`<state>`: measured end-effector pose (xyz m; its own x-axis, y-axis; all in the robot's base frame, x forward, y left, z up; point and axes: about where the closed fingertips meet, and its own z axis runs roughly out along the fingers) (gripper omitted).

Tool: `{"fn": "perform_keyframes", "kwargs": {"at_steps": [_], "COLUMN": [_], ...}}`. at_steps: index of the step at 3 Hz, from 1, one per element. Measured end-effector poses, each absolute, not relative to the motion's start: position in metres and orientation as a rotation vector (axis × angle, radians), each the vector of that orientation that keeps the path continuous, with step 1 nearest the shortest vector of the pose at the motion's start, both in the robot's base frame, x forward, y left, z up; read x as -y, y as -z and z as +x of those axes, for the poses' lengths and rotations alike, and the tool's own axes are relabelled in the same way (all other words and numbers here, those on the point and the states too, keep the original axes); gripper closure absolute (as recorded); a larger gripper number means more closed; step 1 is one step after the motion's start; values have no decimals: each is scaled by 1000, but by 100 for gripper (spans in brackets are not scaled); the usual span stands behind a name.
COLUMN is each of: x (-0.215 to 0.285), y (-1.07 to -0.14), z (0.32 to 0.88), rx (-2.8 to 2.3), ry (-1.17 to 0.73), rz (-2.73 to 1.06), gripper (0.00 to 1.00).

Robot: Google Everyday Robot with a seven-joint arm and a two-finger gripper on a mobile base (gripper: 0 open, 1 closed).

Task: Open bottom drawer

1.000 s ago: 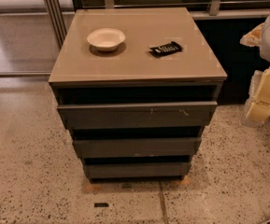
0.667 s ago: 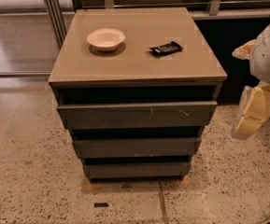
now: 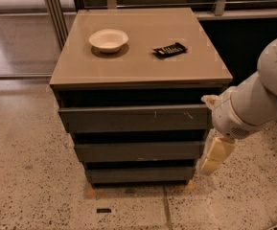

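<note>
The bottom drawer (image 3: 140, 175) is the lowest and narrowest dark grey front of the cabinet (image 3: 138, 75); it sits flush and closed. Above it are the mid-sized front (image 3: 138, 151) and the widest front (image 3: 133, 119) with pale scratches. My gripper (image 3: 211, 166) hangs pointing down at the cabinet's right front corner, beside the right ends of the middle and bottom fronts, level with the gap between them. My white arm (image 3: 258, 99) reaches in from the right.
A white bowl (image 3: 108, 39) and a black flat object (image 3: 169, 50) lie on the cabinet top. Speckled floor lies in front, with a small dark scrap (image 3: 103, 210). Metal posts (image 3: 56, 13) and a dark wall stand behind.
My arm has swung left and down from the right edge of the view; the gripper now hangs close to the cabinet's right front corner. The drawers have not moved.
</note>
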<state>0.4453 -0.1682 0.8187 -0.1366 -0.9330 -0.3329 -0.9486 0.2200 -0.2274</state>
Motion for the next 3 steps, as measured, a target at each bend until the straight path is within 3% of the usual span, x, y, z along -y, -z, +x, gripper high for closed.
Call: {"fn": "perform_keyframes", "kwargs": {"at_steps": [1,3], "x": [157,156], "y": [-739,-712], "z": [453,454], "rx": [-2148,-2147], "ry": [-110,-101], "rz": [-1780,-1803], "gripper": [0,0]}}
